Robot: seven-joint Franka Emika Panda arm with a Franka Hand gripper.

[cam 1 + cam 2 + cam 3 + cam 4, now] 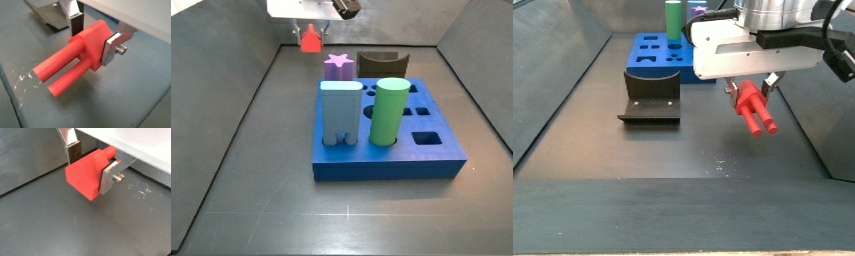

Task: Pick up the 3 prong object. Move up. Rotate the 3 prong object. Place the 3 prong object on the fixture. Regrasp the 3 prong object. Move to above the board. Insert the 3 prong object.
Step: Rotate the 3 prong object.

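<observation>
Red and stubby, the 3 prong object (75,59) sits clamped in the claw (93,42), whose silver fingers (112,47) press on opposite sides of its block end. We see it lifted clear of the dark floor (660,150) in both side views, hanging beneath the white wrist body. Its long axis slants: in a side view the prongs (755,108) point downward and outward from the claw, away from the wrist, and a wrist view shows two round prongs side by side, a third hidden or not visible.

We judge the pick and lift done, with rotation under way or next. The fixture (649,105) stands on the floor between the claw and the board (657,57), its scooped top empty, just beside the board's near edge. The move ahead turns on bringing the slanted piece over that scoop.

We can read no labels, brands or writing anywhere.
</observation>
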